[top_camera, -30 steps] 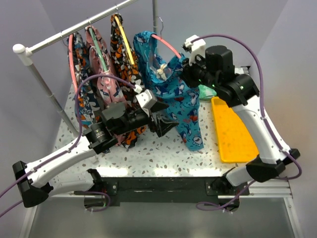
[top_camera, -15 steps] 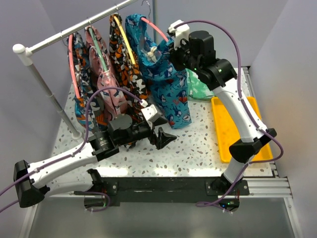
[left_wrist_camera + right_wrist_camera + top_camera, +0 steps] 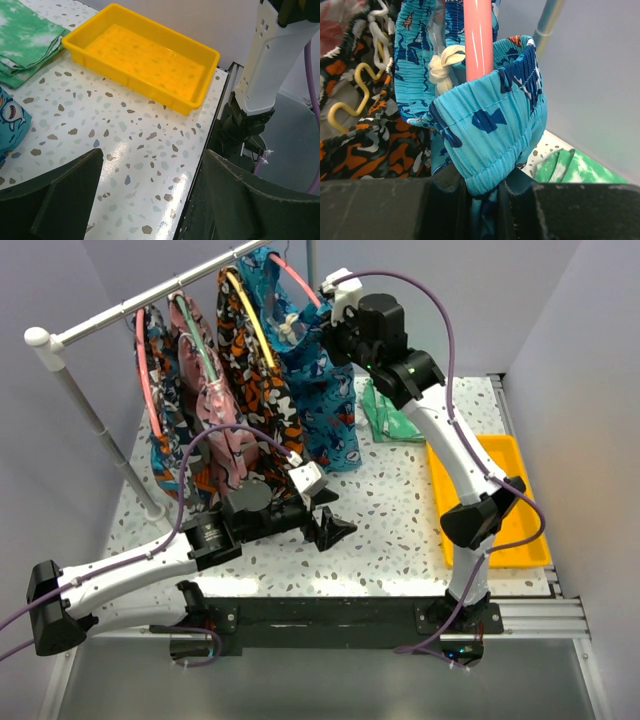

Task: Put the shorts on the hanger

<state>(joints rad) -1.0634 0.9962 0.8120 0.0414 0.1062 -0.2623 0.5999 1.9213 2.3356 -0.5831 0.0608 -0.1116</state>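
The turquoise shark-print shorts (image 3: 318, 390) hang on the coral-pink hanger (image 3: 303, 290), raised up at the rail (image 3: 150, 302) beside the other garments. My right gripper (image 3: 335, 335) is shut on the shorts' waistband and the hanger end. In the right wrist view the waistband (image 3: 487, 132) bunches between the fingers, with the pink hanger (image 3: 479, 40) and white drawstring knot (image 3: 445, 67) above. My left gripper (image 3: 335, 525) is open and empty low over the table; its view shows tabletop between its fingers (image 3: 60, 200) and a corner of the shorts (image 3: 10, 125).
Orange-black shorts on a yellow hanger (image 3: 255, 370), a pink garment (image 3: 215, 410) and another on the left hang on the rail. Green tie-dye cloth (image 3: 390, 415) lies behind a yellow tray (image 3: 495, 500) at the right. The rack post (image 3: 100, 430) stands at the left.
My right arm has carried the hanger with the shorts back-left to the rail. My left gripper has drawn back toward the near edge and lowered.
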